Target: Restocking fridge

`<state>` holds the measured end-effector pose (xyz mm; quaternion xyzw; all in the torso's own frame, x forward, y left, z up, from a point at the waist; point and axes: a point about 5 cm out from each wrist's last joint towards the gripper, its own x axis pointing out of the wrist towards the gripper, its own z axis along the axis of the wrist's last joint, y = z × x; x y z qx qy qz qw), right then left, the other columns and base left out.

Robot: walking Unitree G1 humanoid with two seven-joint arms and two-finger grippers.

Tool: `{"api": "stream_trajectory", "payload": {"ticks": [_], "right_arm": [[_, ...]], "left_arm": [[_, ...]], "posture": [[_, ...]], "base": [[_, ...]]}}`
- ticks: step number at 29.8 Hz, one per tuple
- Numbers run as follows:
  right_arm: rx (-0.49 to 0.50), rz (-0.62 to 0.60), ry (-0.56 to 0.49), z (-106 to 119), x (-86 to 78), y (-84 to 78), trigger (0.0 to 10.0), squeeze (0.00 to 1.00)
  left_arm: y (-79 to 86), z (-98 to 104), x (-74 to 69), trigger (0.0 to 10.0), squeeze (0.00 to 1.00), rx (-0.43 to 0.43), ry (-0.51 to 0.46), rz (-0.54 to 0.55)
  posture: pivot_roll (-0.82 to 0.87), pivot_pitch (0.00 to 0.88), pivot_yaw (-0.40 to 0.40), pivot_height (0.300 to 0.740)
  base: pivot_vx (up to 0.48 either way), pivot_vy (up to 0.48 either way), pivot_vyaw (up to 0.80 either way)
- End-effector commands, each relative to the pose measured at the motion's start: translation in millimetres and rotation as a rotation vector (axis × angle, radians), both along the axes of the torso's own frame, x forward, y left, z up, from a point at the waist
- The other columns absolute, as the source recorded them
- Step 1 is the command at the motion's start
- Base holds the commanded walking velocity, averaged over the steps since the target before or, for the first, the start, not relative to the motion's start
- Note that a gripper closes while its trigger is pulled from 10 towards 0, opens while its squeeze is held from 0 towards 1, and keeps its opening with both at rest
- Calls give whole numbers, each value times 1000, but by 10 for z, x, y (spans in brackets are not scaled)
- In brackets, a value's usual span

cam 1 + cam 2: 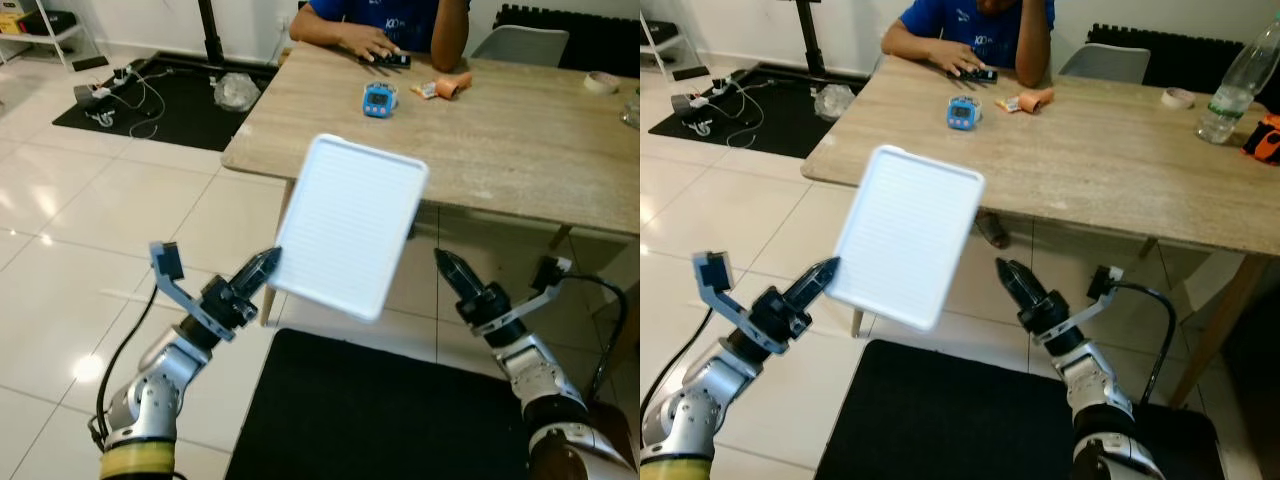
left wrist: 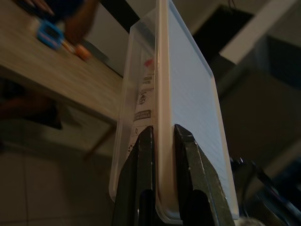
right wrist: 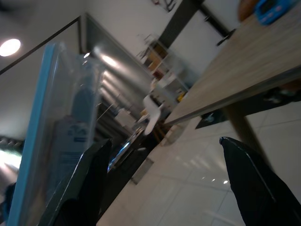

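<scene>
A flat clear plastic container with a white ribbed lid [image 1: 350, 225] hangs tilted in the air in front of the table's near edge. My left gripper [image 1: 272, 262] is shut on its lower left edge; the left wrist view has both black fingers [image 2: 141, 155] pinching the container [image 2: 188, 94] edge-on, with a printed label behind the clear wall. My right gripper [image 1: 445, 262] stands open, low and to the right of the container and apart from it. In the right wrist view its fingers [image 3: 249, 179] are spread wide, and the container [image 3: 61, 117] is off to one side.
A wooden table [image 1: 520, 150] stands ahead, with a person seated at its far side, one hand [image 1: 368, 42] on a phone. On it lie a small blue clock [image 1: 379, 100], a tape roll [image 1: 601, 82] and a water bottle [image 1: 1230, 85]. A black mat [image 1: 380, 410] covers the floor below; cables [image 1: 120, 95] lie far left.
</scene>
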<state>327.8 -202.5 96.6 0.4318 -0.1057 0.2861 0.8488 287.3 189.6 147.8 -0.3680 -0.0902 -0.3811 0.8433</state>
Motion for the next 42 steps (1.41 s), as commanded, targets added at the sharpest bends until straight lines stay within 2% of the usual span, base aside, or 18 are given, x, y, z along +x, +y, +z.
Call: {"api": "stream_trajectory", "payload": {"ticks": [1, 2, 4, 5, 7, 8, 9, 11, 12, 13, 14, 17, 18, 21, 29, 30, 31, 42], "right_arm": [[29, -51, 13, -11, -5, -78, 10000, 1000], [45, -67, 12, -3, -1, -98, 10000, 1000], [45, -67, 12, -3, -1, -98, 10000, 1000], [73, -69, 11, 10, 9, -81, 10000, 1000], [73, -69, 11, 10, 9, -81, 10000, 1000], [122, -40, 21, 17, 26, -9, 10000, 1000], [122, -40, 21, 17, 26, -9, 10000, 1000], [204, 84, 48, 28, 53, 322, 10000, 0], [204, 84, 48, 28, 53, 322, 10000, 0], [208, 132, 72, 13, 60, 504, 10000, 0], [208, 132, 72, 13, 60, 504, 10000, 0], [207, 243, 107, -4, 42, 930, 10000, 0], [207, 243, 107, -4, 42, 930, 10000, 0], [209, 334, 80, 62, 8, 1176, 10000, 0], [196, 422, 21, 248, -8, 1424, 10000, 0], [166, 445, 0, 310, -9, 1521, 10000, 0], [158, 449, -3, 323, -10, 1544, 10000, 0], [135, 450, -10, 390, -5, 1640, 10000, 0]], "left_arm": [[35, 22, 23, 10000, 0, -47, -12, 47], [91, 33, 68, 10000, 0, -97, 6, 103], [91, 33, 68, 10000, 0, -97, 6, 103], [155, 54, 126, 10000, 0, -162, 19, 182], [155, 54, 126, 10000, 0, -162, 19, 182], [197, 70, 186, 10000, 0, -246, 36, 254], [197, 70, 186, 10000, 0, -246, 36, 254], [197, 68, 305, 10000, 0, -406, 78, 364], [197, 68, 305, 10000, 0, -406, 78, 364], [171, 57, 351, 10000, 0, -456, 96, 392], [171, 57, 351, 10000, 0, -456, 96, 392], [81, 38, 460, 10000, 0, -527, 147, 429], [81, 38, 460, 10000, 0, -527, 147, 429], [-14, 52, 518, 10000, 0, -549, 169, 417], [-244, 23, 561, 10000, 0, -539, 214, 372], [-382, -28, 552, 10000, 0, -525, 243, 340], [-419, -42, 551, 10000, 0, -521, 249, 333], [-649, -179, 494, 10000, 0, -480, 303, 287]], "posture": [[21, 86, -34, 740], [21, 86, -34, 740], [21, 86, -34, 740], [17, 88, -33, 740], [17, 88, -33, 740], [18, 87, -33, 740], [18, 87, -33, 740], [13, 88, -35, 740], [13, 88, -35, 740], [10, 90, -36, 740], [10, 90, -36, 740], [7, 93, -34, 740], [7, 93, -34, 740], [7, 93, -34, 740], [9, 97, -29, 740], [10, 98, -29, 740], [10, 98, -29, 740], [15, 97, -34, 740]], "base": [[0, 0, 0], [0, 0, 0], [0, 0, 0], [0, 0, 0], [0, 0, 0], [0, 0, 0], [0, 0, 0], [0, 0, 0], [0, 0, 0], [0, 0, 0], [0, 0, 0], [0, 0, 0], [0, 0, 0], [0, 0, 0], [0, 0, 0], [0, 0, 0], [0, 0, 0], [0, 0, 0]]}}
